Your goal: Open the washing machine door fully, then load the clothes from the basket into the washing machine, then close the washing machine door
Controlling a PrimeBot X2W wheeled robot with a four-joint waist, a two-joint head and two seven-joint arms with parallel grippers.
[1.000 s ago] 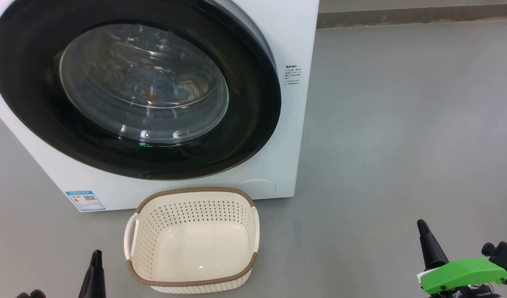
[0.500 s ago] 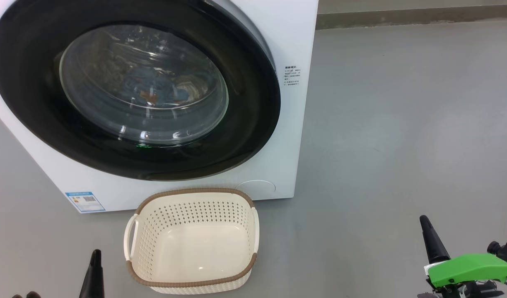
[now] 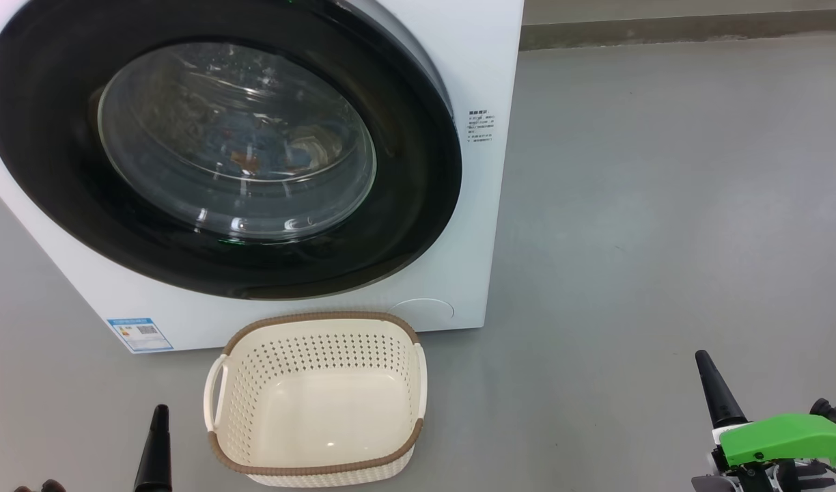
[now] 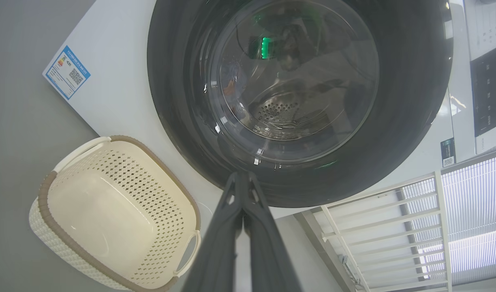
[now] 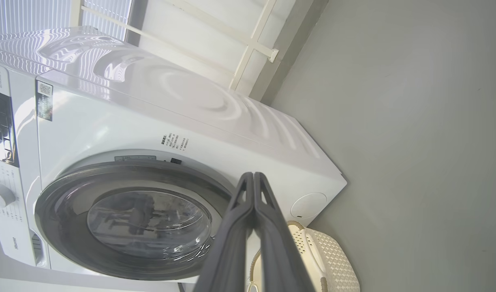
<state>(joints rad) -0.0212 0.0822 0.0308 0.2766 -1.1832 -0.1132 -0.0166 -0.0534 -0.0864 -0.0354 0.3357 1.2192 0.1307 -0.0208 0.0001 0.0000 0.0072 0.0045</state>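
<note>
The white washing machine [image 3: 474, 61] stands ahead with its black-rimmed washing machine door [image 3: 418, 205] lying flat against its front. Through the glass bowl I see blue and orange-brown clothes [image 3: 254, 149] inside the drum. The cream basket [image 3: 322, 320] sits on the floor below the door and holds nothing. My left gripper [image 3: 160, 415] is shut, low and left of the basket. My right gripper [image 3: 703, 362] is shut, far to the right over bare floor. The wrist views show each pair of fingers pressed together: left gripper [image 4: 242, 178], right gripper [image 5: 253, 176].
Grey floor [image 3: 664, 205] spreads wide to the right of the machine. A wall base [image 3: 664, 27] runs along the back. A white railing [image 4: 385, 227] and a window blind stand beside the machine in the left wrist view. A blue label [image 3: 139, 332] marks the machine's lower corner.
My right gripper has drifted a little up and to the right in the head view. The left gripper has risen slightly. Door, basket and clothes have stayed put.
</note>
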